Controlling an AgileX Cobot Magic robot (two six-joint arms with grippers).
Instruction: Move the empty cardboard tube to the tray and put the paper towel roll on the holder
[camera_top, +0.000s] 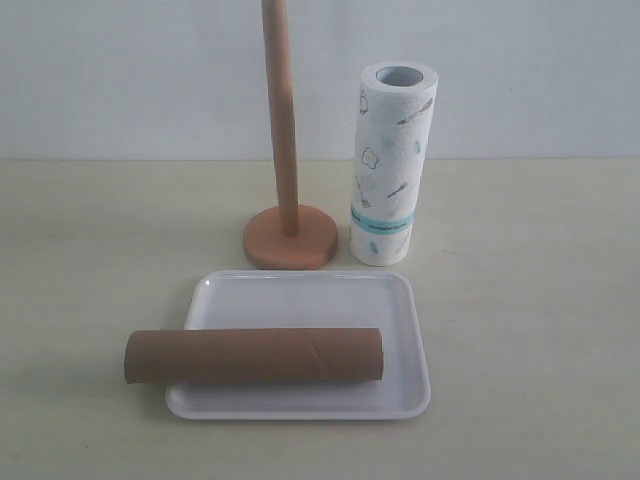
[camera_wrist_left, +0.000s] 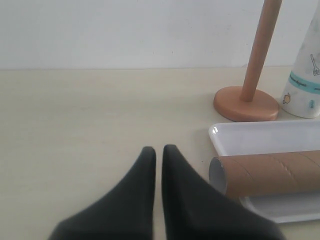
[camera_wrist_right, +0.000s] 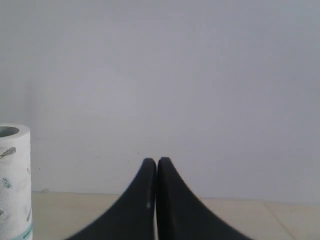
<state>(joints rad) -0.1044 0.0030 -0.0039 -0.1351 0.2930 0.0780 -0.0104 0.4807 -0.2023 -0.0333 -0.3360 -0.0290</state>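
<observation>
The brown cardboard tube lies on its side across the front of the white tray, its left end jutting past the tray's left rim. Behind the tray stands the wooden holder, its pole bare. The paper towel roll stands upright just right of the holder's base. Neither gripper shows in the exterior view. My left gripper is shut and empty, low over the table left of the tube and tray. My right gripper is shut and empty, with the roll off to one side.
A pale wall rises behind the beige table. Bare tabletop stretches left and right of the tray. The left wrist view also takes in the holder and the roll's lower end.
</observation>
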